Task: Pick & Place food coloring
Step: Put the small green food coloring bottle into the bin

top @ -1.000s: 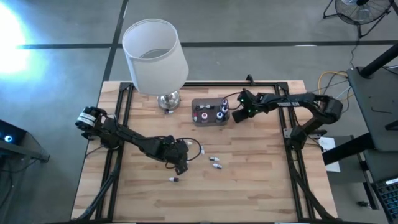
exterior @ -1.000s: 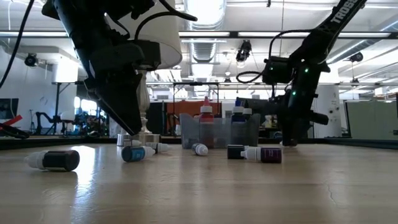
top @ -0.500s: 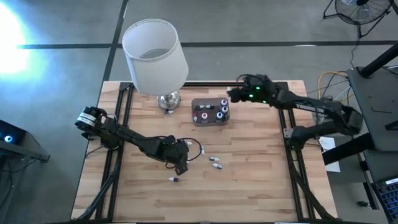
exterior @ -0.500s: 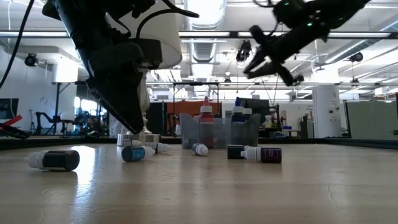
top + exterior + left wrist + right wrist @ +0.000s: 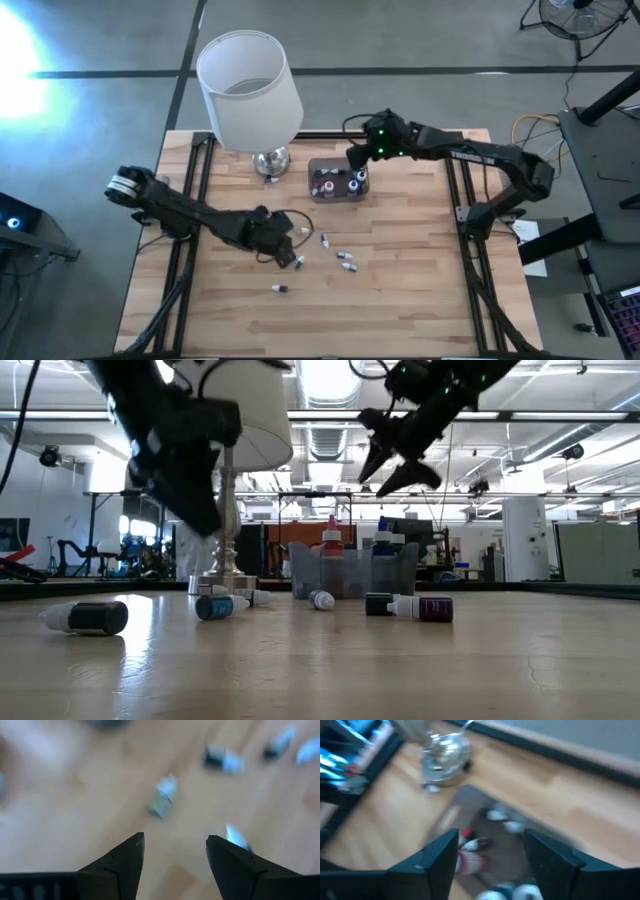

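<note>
Wooden planks make up the surface (image 5: 400,280), and some of the food coloring (image 5: 338,183) stands upright in a translucent grey box (image 5: 322,193) near its far edge, beside the chrome base of a white-shaded lamp (image 5: 249,90). In the low view the red and blue caps of those bottles rise above the box wall.

Right gripper (image 5: 356,160) hangs in the air directly above the box's far right corner, clear of the bottles. Its jaws are spread and nothing is between them; the right wrist view looks down past both dark fingers (image 5: 440,857) onto the bottles in the box below, with the lamp base farther off.

Left gripper (image 5: 290,256) hovers low over the middle of the surface, jaws partly open and holding nothing. Loose bottles lie on their sides around it: one with a whitish cap (image 5: 325,240) just ahead of the jaws, a pair (image 5: 346,262) a little farther to the right, and a single small bottle (image 5: 281,289) apart from the rest, nearer the front edge. In the left wrist view a pale bottle (image 5: 163,802) lies ahead of the gap between the fingers, not touching them, with others beyond it.

In the low view a dark-bodied bottle (image 5: 88,617) rests on its side at the near left.
</note>
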